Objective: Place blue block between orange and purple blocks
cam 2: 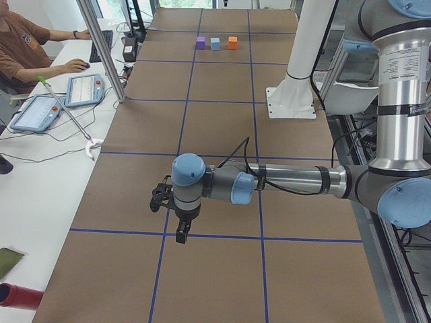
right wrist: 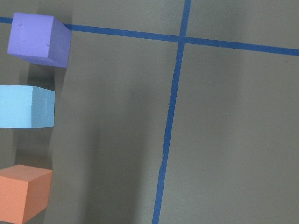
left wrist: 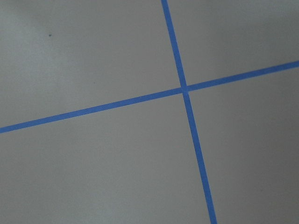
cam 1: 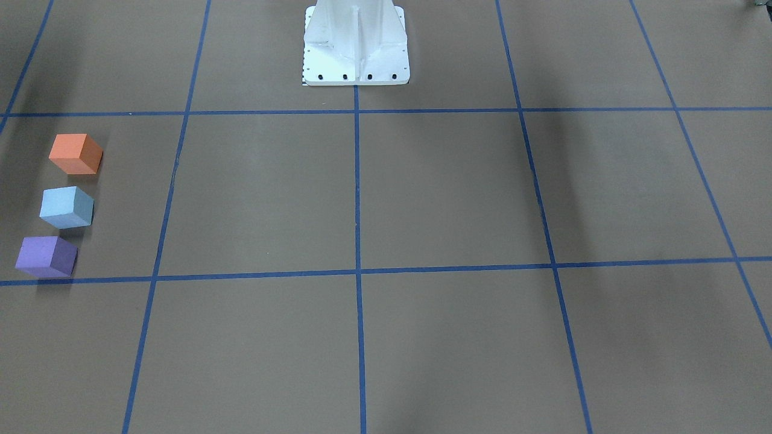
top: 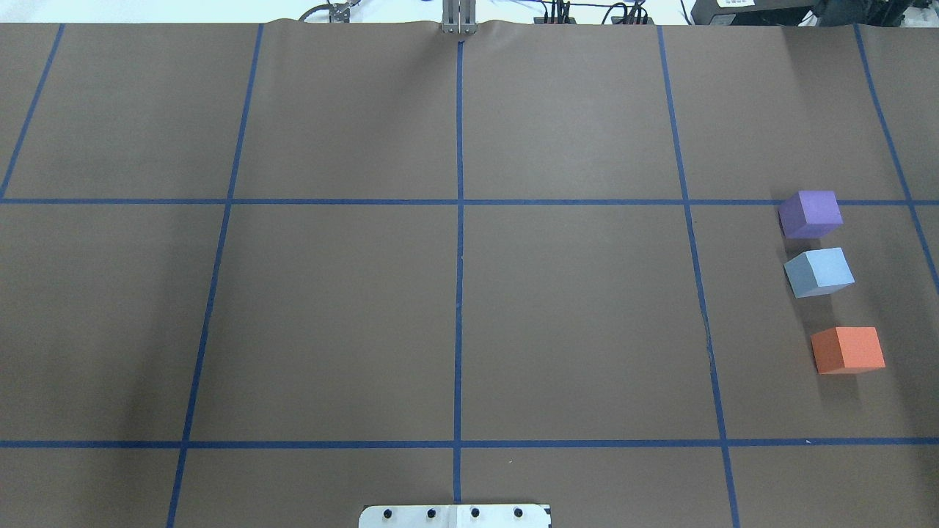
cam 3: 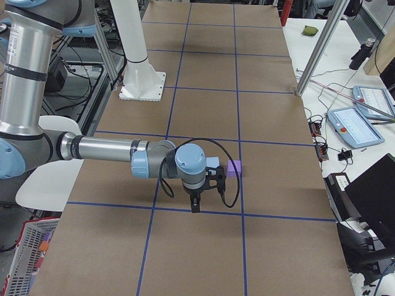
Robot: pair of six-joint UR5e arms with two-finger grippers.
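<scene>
The orange block (top: 847, 350), light blue block (top: 819, 271) and purple block (top: 810, 213) stand in a row at the table's right side, with the blue one in the middle and small gaps on both sides. The same row shows in the front view: orange (cam 1: 75, 154), blue (cam 1: 66, 207), purple (cam 1: 46, 256). It also shows in the right wrist view: purple (right wrist: 39, 38), blue (right wrist: 25, 106), orange (right wrist: 23, 192). My right gripper (cam 3: 194, 206) hangs above the table beside the row. My left gripper (cam 2: 180, 234) hangs over the far left of the table. Both show only in side views, so I cannot tell whether they are open or shut.
Blue tape lines (top: 459, 257) grid the brown table. The white robot pedestal (cam 1: 356, 45) stands at the robot's edge. An operator (cam 2: 27, 47) with tablets sits along the far side. The left wrist view shows only a tape crossing (left wrist: 184, 88).
</scene>
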